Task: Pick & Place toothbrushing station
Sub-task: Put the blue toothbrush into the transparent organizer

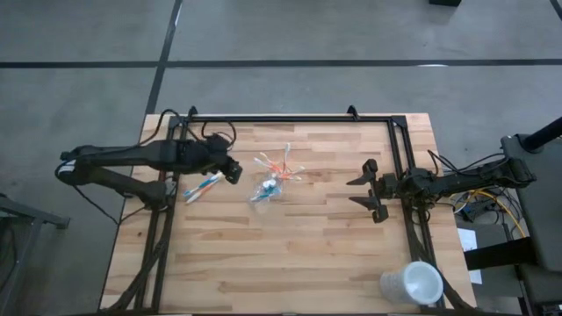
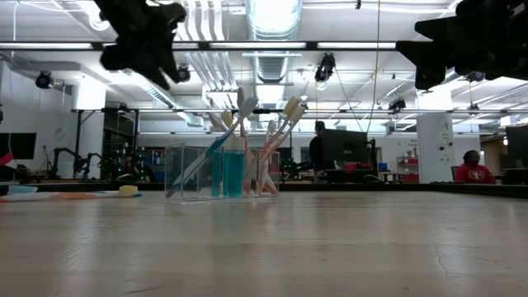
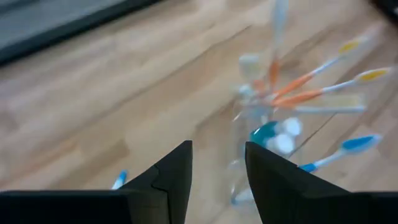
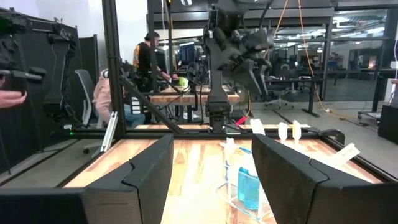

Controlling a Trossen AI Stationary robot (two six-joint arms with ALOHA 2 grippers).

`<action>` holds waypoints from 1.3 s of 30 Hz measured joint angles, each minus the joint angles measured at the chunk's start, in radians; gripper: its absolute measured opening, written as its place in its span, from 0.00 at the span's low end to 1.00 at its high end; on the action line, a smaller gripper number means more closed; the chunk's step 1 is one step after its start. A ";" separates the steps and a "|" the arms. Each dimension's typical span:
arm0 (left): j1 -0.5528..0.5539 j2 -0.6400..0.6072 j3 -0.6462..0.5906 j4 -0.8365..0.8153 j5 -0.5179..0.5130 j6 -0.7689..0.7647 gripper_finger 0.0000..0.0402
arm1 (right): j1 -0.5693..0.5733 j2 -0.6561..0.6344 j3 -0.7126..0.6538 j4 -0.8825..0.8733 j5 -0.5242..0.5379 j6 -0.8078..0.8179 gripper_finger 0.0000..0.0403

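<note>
From above: clear cup mid-table, brushes fanned out, two loose toothbrushes lying just beside left gripper; right gripper waiting well apart. Table level: cup upright, blue tube inside. Left wrist: fingers parted, empty. Right wrist: spread wide, empty. Probably between placements; next, lowering onto a loose brush.

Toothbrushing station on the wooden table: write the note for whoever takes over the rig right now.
Left gripper: open, empty, raised left of the small clear plastic cup.
Right gripper: open, empty, waiting at the right side.
The cup stands mid-table, holding several thin orange, white and blue toothbrushes and a small blue tube.
Left to do: two more toothbrushes lie on the table beneath the left arm, outside the cup.
The large opaque white cup lies at the front right corner.
</note>
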 joint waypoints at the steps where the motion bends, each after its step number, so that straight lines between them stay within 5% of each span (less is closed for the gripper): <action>1: 0.000 0.000 -0.003 -0.027 0.004 -0.035 0.38 | 0.000 0.000 0.000 0.000 0.000 0.000 0.53; 13: 0.025 0.025 -0.120 -0.146 -0.023 -0.214 0.38 | 0.000 0.000 0.000 0.000 0.000 0.000 0.53; 23: 0.044 0.019 -0.240 -0.200 0.117 -0.549 0.38 | 0.000 0.000 0.000 0.000 0.000 0.001 0.53; 30: 0.041 0.019 -0.236 -0.274 0.241 -0.337 0.38 | 0.000 -0.001 0.000 0.000 0.000 0.000 0.53; 39: 0.041 0.019 -0.237 -0.464 0.297 -0.457 0.38 | 0.000 -0.001 0.000 0.000 0.000 0.000 0.53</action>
